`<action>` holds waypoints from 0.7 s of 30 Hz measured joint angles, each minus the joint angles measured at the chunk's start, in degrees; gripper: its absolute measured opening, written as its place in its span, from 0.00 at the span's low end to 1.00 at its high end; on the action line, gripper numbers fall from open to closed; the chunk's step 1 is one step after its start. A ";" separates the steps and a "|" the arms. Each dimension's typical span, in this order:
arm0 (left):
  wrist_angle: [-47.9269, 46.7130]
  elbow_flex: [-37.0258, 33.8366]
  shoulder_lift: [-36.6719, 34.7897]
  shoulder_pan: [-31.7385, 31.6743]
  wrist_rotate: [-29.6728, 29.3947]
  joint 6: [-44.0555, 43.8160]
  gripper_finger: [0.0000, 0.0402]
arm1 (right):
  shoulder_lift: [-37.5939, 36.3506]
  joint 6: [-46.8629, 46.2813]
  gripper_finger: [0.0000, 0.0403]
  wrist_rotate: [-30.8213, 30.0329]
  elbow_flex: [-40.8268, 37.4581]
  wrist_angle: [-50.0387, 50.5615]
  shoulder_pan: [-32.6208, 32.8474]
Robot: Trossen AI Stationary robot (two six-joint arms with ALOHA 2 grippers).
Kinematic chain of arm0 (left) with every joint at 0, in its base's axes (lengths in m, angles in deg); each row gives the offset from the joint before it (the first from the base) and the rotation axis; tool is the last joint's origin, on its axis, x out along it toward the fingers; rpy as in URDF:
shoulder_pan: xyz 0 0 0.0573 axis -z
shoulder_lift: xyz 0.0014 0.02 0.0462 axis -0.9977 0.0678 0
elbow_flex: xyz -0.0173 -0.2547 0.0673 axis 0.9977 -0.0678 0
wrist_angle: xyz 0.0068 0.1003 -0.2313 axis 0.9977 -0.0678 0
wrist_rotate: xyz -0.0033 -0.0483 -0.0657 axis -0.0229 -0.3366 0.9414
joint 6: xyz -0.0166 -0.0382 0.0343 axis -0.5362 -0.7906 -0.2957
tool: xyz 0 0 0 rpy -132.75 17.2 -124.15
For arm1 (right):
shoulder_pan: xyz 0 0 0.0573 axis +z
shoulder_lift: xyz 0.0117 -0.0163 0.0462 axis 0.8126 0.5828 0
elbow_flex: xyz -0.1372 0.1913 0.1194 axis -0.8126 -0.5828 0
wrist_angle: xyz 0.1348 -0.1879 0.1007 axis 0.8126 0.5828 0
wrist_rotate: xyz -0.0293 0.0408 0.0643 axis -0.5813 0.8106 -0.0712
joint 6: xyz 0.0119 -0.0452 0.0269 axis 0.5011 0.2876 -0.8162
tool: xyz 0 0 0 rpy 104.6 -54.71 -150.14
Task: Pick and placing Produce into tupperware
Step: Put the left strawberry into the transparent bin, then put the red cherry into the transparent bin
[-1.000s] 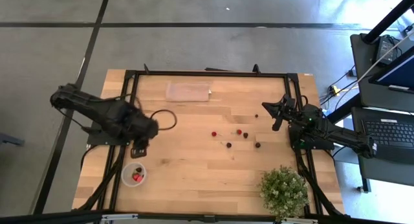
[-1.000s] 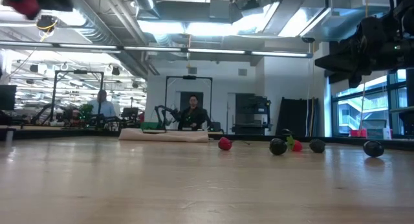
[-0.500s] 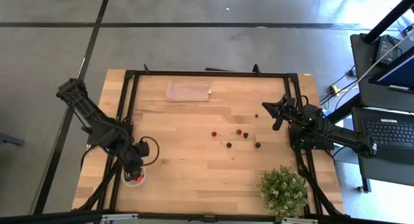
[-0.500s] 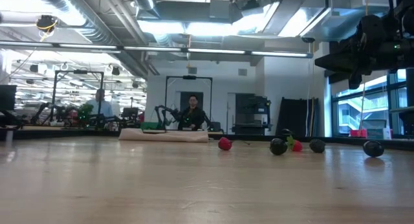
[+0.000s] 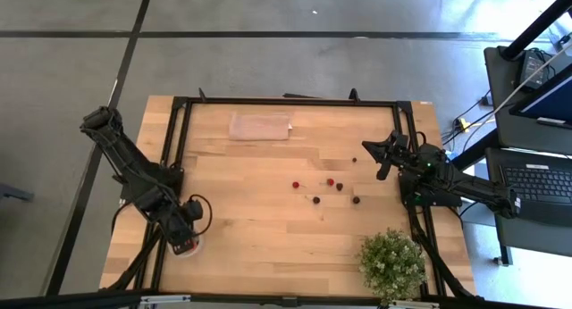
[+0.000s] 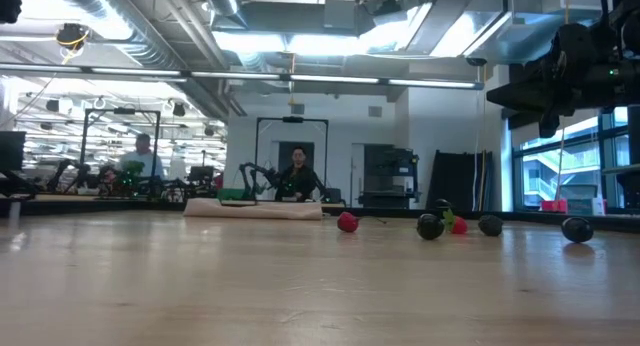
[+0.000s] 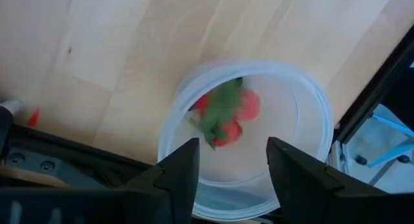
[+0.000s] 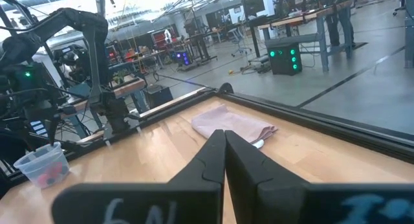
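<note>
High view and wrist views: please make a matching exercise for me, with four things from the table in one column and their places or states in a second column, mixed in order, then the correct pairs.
Things:
1. small round clear plastic tub
2. flat pinkish-tan cloth
3. bushy green potted plant
4. right gripper

Places or states:
A. at the table's near right corner
B. jaws shut, above the table's right edge
C. under the left gripper, red strawberries inside
D. lying near the table's far edge

Pairs: 1-C, 2-D, 3-A, 4-B
</note>
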 joint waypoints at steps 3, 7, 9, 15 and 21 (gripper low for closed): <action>0.00 0.00 0.00 -0.02 -0.01 0.02 0.41 | 0.00 0.03 0.03 0.00 0.01 0.00 0.00; -0.06 0.10 -0.02 -0.02 -0.01 0.28 0.39 | 0.00 0.04 0.03 0.00 0.02 -0.09 -0.02; -0.25 1.32 -0.02 -0.02 0.42 2.74 0.38 | 0.00 0.03 0.03 0.00 0.00 -0.09 -0.01; -6.57 8.60 -1.91 -1.93 -5.77 10.74 0.34 | 0.00 0.06 0.03 0.00 0.02 -0.98 -0.02; -7.75 12.69 -4.45 -9.08 -19.15 28.14 0.32 | -0.02 0.21 0.03 -0.02 0.02 -2.44 0.00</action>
